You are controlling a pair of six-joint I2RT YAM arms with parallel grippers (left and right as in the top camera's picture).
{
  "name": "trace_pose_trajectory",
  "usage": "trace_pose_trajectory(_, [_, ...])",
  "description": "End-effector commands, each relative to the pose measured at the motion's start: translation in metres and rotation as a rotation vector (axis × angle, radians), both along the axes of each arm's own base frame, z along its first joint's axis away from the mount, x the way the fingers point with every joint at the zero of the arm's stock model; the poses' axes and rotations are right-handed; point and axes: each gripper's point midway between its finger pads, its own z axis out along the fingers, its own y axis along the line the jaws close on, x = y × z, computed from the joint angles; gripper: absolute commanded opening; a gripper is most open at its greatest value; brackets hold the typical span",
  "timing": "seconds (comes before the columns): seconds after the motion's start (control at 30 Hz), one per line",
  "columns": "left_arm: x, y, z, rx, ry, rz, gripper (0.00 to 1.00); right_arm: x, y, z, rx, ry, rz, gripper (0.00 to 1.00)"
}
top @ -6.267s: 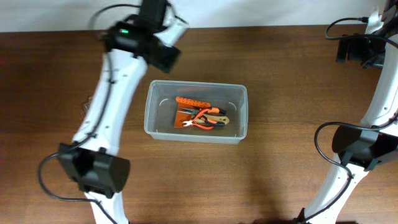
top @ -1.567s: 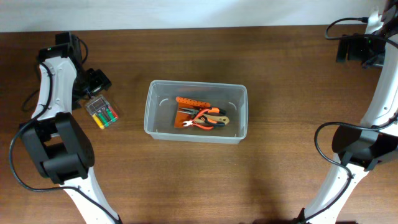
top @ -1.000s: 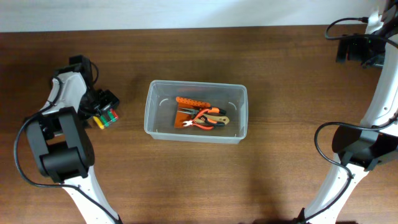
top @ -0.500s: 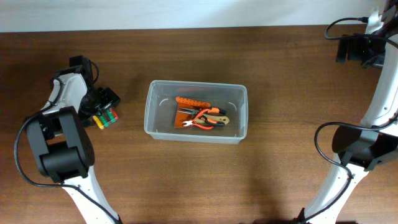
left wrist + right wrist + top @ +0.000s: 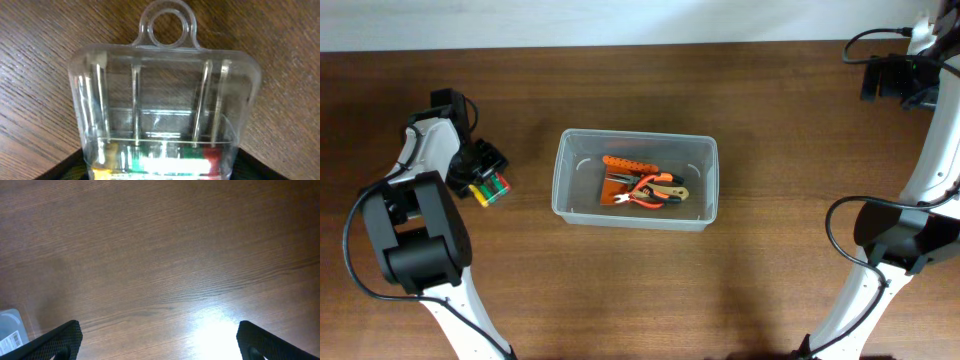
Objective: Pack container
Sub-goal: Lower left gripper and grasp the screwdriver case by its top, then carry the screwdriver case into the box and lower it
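**Stock check: tub, case, 2 arms**

Container [image 5: 636, 135]: clear rect. tub, upright, mid-table [image 5: 770, 150]. Holds orange-handled pliers [image 5: 645, 192] and an orange strip [image 5: 628, 162].

Screwdriver case [image 5: 165, 115]: clear w/ coloured handles, flat on the wood, left of the tub and apart from it.

L gripper [image 5: 483, 172]: down at the case, fingers either side, gap approx. case-wide. Can't tell if it's clamped.

R gripper [image 5: 160, 342]: far back-right corner, well apart from the tub. Jaws spread wide, nothing between, bare wood below.
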Motion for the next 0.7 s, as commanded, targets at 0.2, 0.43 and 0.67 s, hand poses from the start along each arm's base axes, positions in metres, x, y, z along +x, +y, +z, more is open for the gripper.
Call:
trace_pose_trajectory(0.2, [-0.005,-0.003,-0.005,-0.012,0.019,-0.011,0.59,-0.003,0.002,0.012,-0.001,-0.029,-0.007,0.99])
trace_pose_trajectory(0.43, [0.018,0.003,0.03,0.008,-0.051,-0.047,0.6,-0.003,0.002,0.012,-0.001,-0.029,-0.007,0.99])
trace_pose_trajectory(0.67, [0.054,0.009,0.11,0.066,-0.223,-0.137,0.59,-0.003,0.002,0.012,-0.001,-0.029,-0.007,0.99])
